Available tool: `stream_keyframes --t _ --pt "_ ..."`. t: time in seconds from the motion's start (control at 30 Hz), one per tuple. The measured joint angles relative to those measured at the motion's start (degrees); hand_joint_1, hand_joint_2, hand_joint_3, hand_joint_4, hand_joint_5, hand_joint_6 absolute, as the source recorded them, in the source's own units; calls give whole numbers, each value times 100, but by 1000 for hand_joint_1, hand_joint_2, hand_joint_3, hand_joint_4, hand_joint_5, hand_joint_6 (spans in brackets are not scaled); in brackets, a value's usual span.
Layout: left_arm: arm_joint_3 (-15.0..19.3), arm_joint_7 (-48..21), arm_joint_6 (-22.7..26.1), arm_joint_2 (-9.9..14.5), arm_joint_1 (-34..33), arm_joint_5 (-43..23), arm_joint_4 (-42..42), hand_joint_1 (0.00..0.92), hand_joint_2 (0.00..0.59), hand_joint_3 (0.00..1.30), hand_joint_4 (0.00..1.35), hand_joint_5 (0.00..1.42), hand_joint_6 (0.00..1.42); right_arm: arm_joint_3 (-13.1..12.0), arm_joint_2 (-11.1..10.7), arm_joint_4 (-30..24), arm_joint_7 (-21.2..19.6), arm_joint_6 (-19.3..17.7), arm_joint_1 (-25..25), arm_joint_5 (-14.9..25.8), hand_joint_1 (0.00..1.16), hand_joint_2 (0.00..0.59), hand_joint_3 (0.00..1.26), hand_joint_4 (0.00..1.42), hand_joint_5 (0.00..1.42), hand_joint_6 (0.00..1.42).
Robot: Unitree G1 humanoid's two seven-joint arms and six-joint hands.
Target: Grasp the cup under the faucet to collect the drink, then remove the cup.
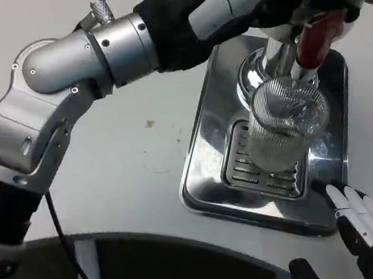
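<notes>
The ribbed clear cup (281, 128) stands on the drip grate of the steel tray (206, 149) under the faucet (313, 39), beyond the right hand (360, 231), whose fingers (347, 202) are held apart, empty, by the tray's corner, well above the tabletop (136, 153). The left hand's grip up at the faucet cannot be told.

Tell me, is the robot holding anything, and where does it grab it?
The right hand holds nothing. The left arm reaches up to the faucet's red handle, but its grip cannot be told.
</notes>
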Motion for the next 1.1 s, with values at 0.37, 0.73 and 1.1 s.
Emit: stream_keyframes --t 0.37,0.73,1.1 --pt "-206 -234 -470 -23 -58 494 379 0 97 189 132 220 212 -5 0 0 0 5 -26 39 279 426 57 0 0 0" --pt "-434 -423 -1163 -12 -189 833 683 0 88 176 120 208 176 -2 2 0 1 131 -127 170 279 423 63 0 0 0" --pt "-629 -534 -1570 50 -297 1175 800 0 83 150 52 114 114 -27 4 3 0 225 -144 404 276 417 73 0 0 0"
